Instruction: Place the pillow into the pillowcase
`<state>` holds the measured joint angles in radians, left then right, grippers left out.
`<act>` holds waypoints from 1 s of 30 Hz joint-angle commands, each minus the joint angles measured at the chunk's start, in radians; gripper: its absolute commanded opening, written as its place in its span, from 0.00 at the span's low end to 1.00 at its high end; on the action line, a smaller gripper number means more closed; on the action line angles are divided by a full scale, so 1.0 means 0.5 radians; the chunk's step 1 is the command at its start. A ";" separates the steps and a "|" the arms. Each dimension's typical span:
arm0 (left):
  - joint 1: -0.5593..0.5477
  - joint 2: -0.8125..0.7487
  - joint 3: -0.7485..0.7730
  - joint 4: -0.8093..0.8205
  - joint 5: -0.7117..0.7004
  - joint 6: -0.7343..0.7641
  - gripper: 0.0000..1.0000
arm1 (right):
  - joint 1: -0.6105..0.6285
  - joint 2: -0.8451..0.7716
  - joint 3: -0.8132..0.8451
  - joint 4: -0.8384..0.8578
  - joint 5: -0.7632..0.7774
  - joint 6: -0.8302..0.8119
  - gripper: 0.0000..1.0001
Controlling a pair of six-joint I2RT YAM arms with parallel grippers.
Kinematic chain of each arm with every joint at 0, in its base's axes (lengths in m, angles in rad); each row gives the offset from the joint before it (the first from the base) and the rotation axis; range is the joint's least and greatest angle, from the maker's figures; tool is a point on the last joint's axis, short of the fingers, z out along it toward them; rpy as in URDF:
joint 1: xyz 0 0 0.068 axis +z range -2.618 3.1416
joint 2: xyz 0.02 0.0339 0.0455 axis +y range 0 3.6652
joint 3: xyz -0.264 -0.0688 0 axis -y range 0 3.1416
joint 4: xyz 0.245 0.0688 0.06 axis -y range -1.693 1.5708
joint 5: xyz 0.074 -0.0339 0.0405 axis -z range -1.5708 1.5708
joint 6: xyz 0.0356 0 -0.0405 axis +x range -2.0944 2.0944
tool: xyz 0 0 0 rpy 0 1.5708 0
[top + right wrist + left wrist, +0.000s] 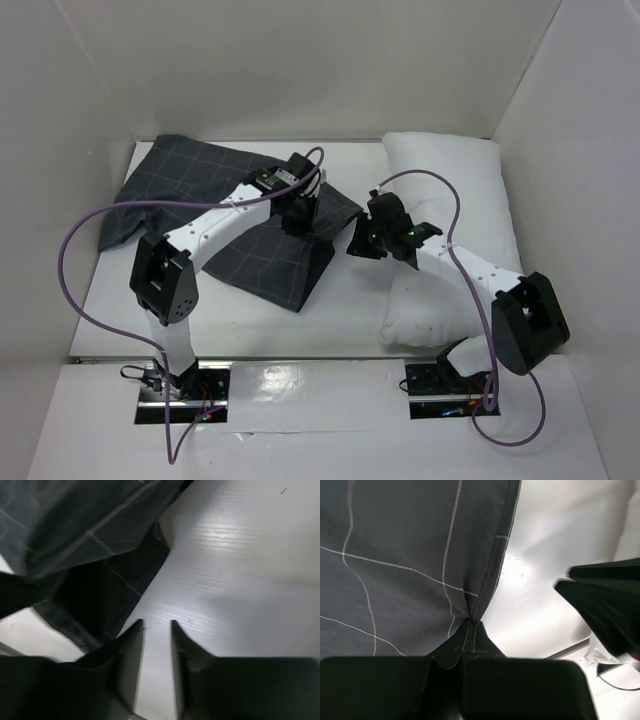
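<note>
Pinching the pillowcase (395,550) at its hem, the left pincer (471,626) is pressed together on cloth; the right pincer (157,630), slightly spread and empty, hovers over the counter (240,570) just beside the pillowcase. The pillow (450,170) lies beyond the pillowcase's right edge. Lifting the hem gently should let the right pincer catch the other layer.

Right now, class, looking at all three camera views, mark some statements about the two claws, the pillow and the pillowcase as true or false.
1. The left claw is shut on the edge of the pillowcase. True.
2. The right claw grips the pillow. False: its jaws stand apart, empty, over bare table.
3. The pillow is already inside the pillowcase. False: it lies outside, to the pillowcase's right.
4. The pillowcase is dark grey with thin light grid lines. True.
</note>
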<state>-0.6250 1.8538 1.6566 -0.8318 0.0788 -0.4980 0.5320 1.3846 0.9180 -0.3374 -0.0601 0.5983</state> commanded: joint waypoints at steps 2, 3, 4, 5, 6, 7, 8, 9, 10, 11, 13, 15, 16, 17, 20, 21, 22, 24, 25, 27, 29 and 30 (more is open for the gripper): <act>0.093 -0.124 0.120 -0.076 -0.019 0.011 0.00 | -0.039 0.157 0.155 0.120 0.114 -0.040 0.25; 0.133 -0.124 0.144 -0.076 0.026 0.011 0.00 | -0.039 0.212 0.198 0.120 0.114 -0.061 0.21; 0.152 -0.124 0.144 -0.076 0.045 0.011 0.00 | -0.039 0.325 0.280 0.120 0.114 -0.107 0.18; 0.170 -0.142 0.144 -0.076 0.069 0.011 0.00 | -0.039 0.378 0.314 0.138 0.096 -0.108 0.10; 0.201 -0.143 0.163 -0.076 0.094 0.011 0.00 | -0.039 0.433 0.348 0.138 0.077 -0.108 0.05; 0.201 -0.143 0.187 -0.076 0.112 0.011 0.00 | -0.039 0.522 0.373 0.183 0.077 -0.108 0.02; 0.201 -0.143 0.187 -0.076 0.131 0.011 0.00 | -0.039 0.565 0.391 0.278 0.004 -0.080 0.00; 0.219 -0.143 0.209 -0.076 0.152 0.011 0.00 | -0.057 0.608 0.434 0.316 -0.024 -0.062 0.00; 0.219 -0.143 0.227 -0.076 0.152 0.011 0.00 | -0.058 0.718 0.538 0.316 -0.024 -0.043 0.00; 0.219 -0.143 0.227 -0.076 0.152 0.011 0.00 | -0.058 0.774 0.599 0.316 -0.048 -0.022 0.00; 0.219 -0.143 0.246 -0.119 0.171 0.011 0.00 | -0.058 0.945 0.719 0.334 0.013 -0.003 0.00; 0.237 -0.167 0.270 -0.140 0.171 0.029 0.00 | -0.100 1.065 0.952 0.301 0.065 0.015 0.00; 0.256 -0.188 0.270 -0.174 0.152 0.030 0.00 | -0.101 1.117 1.041 0.258 0.065 0.015 0.00; 0.256 -0.213 0.288 -0.195 0.152 0.030 0.00 | -0.119 1.203 1.212 0.212 0.065 -0.015 0.00; 0.302 -0.262 0.310 -0.214 0.171 0.048 0.00 | -0.119 1.250 1.351 0.080 0.065 -0.058 0.00; 0.326 -0.287 0.310 -0.214 0.189 0.048 0.00 | -0.119 1.250 1.327 0.080 0.065 -0.058 0.02; 0.327 -0.287 0.310 -0.214 0.216 0.066 0.00 | -0.119 1.223 1.281 0.080 0.065 -0.058 0.07; 0.345 -0.287 0.310 -0.214 0.235 0.066 0.00 | -0.119 1.103 1.067 0.153 0.035 -0.022 0.27; 0.366 -0.287 0.310 -0.214 0.235 0.066 0.00 | -0.119 1.060 0.987 0.250 -0.002 0.003 0.37; 0.388 -0.287 0.310 -0.214 0.235 0.066 0.00 | -0.119 0.959 0.809 0.340 -0.094 0.021 0.49; 0.406 -0.287 0.328 -0.232 0.259 0.085 0.00 | -0.070 0.940 0.781 0.313 -0.067 0.003 0.53; 0.428 -0.269 0.356 -0.232 0.260 0.085 0.00 | -0.030 0.940 0.757 0.313 0.006 -0.043 0.53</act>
<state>-0.4286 1.7405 1.7889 -0.9340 0.1734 -0.4782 0.4797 1.9137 1.3159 -0.2268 -0.0689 0.5938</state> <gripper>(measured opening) 0.023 0.527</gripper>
